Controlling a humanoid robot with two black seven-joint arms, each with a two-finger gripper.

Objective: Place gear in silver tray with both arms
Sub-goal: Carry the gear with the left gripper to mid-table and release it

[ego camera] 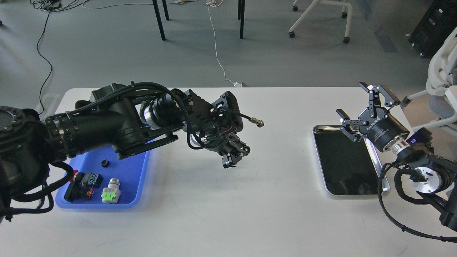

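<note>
Above mid-surface our left pincer (pixel 235 157) heads trayward, its grip unreadable; our right pincer (pixel 360 112) waits wide over the silver tray (pixel 381 185), likely to receive.

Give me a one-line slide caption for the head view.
Left arm's tool reaches over the white table from the blue tray toward the empty silver tray, where the right tool hangs open.

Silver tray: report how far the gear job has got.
Nothing is delivered: the silver tray shows only its dark bottom. In hand: the left gripper is out over the white table, past the blue tray; whether it carries anything cannot be told. The right gripper hangs open over the silver tray's far end. Left: placing the gear.
</note>
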